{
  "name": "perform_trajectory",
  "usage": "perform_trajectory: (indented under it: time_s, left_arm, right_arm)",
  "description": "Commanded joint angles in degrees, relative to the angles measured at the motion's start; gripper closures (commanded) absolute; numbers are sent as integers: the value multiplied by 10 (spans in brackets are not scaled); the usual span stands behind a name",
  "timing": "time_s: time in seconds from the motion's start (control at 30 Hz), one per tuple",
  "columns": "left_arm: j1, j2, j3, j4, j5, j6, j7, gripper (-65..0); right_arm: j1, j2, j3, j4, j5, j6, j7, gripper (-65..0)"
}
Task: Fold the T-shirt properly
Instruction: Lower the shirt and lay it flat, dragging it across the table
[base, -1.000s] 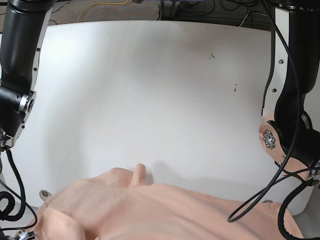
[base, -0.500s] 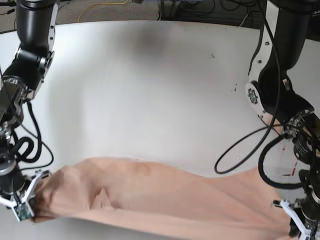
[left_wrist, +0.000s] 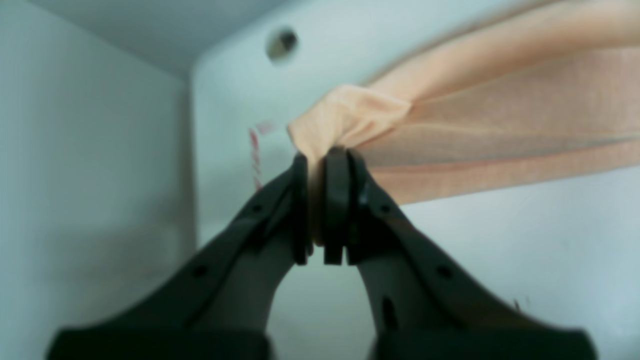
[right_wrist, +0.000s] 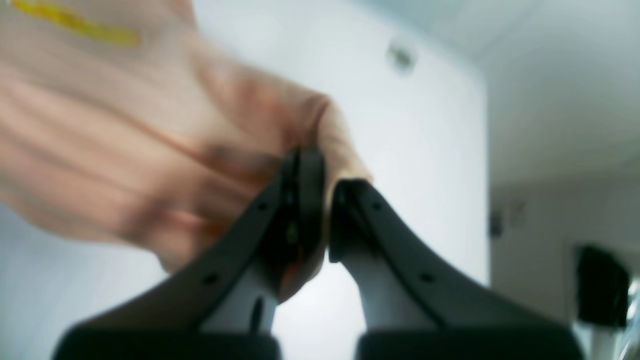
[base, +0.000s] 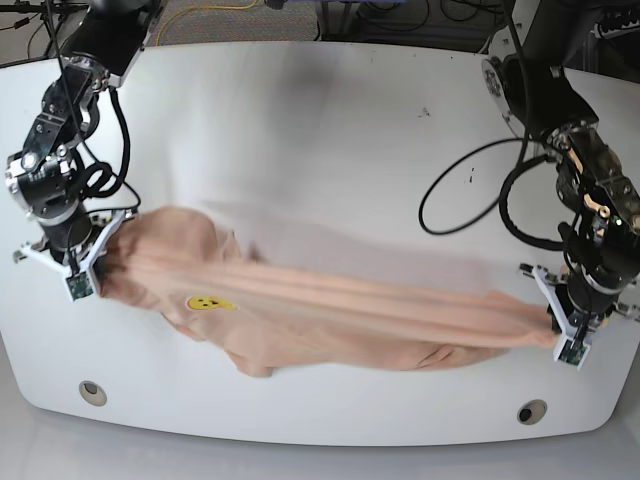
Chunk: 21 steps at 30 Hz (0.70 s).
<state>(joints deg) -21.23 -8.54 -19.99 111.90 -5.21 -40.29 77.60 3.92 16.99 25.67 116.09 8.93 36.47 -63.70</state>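
Observation:
The peach T-shirt hangs stretched in a long band between both grippers, above the white table, sagging in the middle. Its yellow smiling face shows near the left end. My left gripper, at the right of the base view, is shut on one bunched end of the T-shirt; cloth sits pinched between the black fingers. At the left of the base view my right gripper is shut on the other end of the T-shirt, with a yellow print blurred above.
Two round holes sit near the table's front corners. Black cables loop beside the arm on the right. Small dark marks dot the table's far right. Floor and cables lie beyond the far edge.
Both grippers have moved away from the camera toward mid-table, carrying the T-shirt along. The shirt has been pulled out longer and straighter, and the yellow face has come into sight.

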Motion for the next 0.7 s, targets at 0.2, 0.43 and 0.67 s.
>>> perform_trajectory:
  time_s: [0.2, 0.43, 0.67]
  left_arm:
    - [97, -19, -54, 16, 24, 3, -5, 0]
    - [182, -51, -61, 14, 24, 3, -6, 0]
    - [277, -59, -77, 14, 24, 3, -8, 0]
  right_arm:
    - [-95, -46, 4, 11, -6, -2, 17, 0]
    - [-158, -75, 4, 11, -6, -2, 28, 0]
    - [-209, -76, 3, 11, -6, -2, 30, 0]
